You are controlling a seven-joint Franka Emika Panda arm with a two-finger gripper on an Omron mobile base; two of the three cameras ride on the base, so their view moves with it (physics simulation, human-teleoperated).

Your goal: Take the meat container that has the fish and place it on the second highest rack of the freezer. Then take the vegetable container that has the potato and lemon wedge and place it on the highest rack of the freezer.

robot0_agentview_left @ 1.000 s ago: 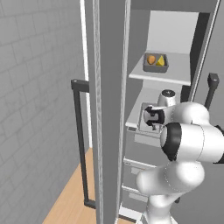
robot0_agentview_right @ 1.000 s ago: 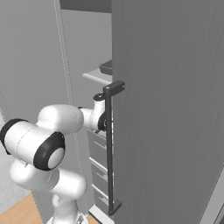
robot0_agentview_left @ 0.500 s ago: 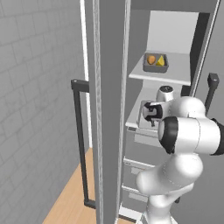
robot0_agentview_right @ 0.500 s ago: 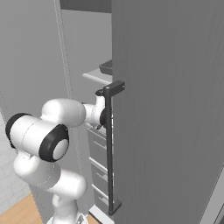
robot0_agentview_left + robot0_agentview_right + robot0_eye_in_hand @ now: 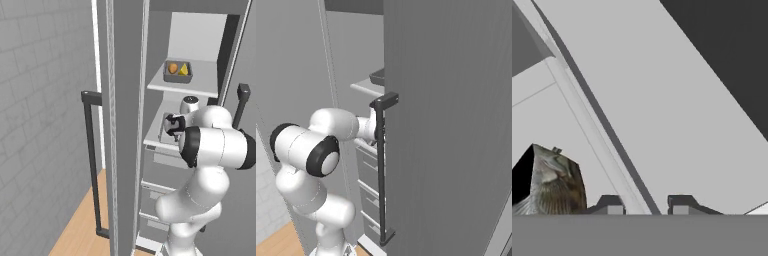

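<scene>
While the white arm with dark joints (image 5: 212, 150) reaches into the open freezer, its small dark two-finger gripper (image 5: 647, 205) shows in the hand view as two tips standing a narrow gap apart along the bottom edge, with a thin dark rim line passing between them; whether they pinch that rim or stand free I cannot tell. At nine o'clock of the tips lies the scaly grey-brown fish (image 5: 554, 185), beside a dark wall of the grey meat container (image 5: 522, 175), which sits on the second highest white rack (image 5: 155, 142) in the left base view, mostly hidden by the hand. Nearest the left camera, the tall grey freezer door edge (image 5: 125, 125) stands in front, with a dark vertical bar handle (image 5: 92, 165) at nine o'clock of it. From the right, the broad grey right-hand door (image 5: 451, 125) and its dark bar handle (image 5: 381, 170) cover the wrist. Farther up, at twelve o'clock of the hand, the grey vegetable container (image 5: 178, 72) with an orange-brown potato and a yellow lemon wedge rests on the highest white rack (image 5: 185, 86). No readable writing appears.
</scene>
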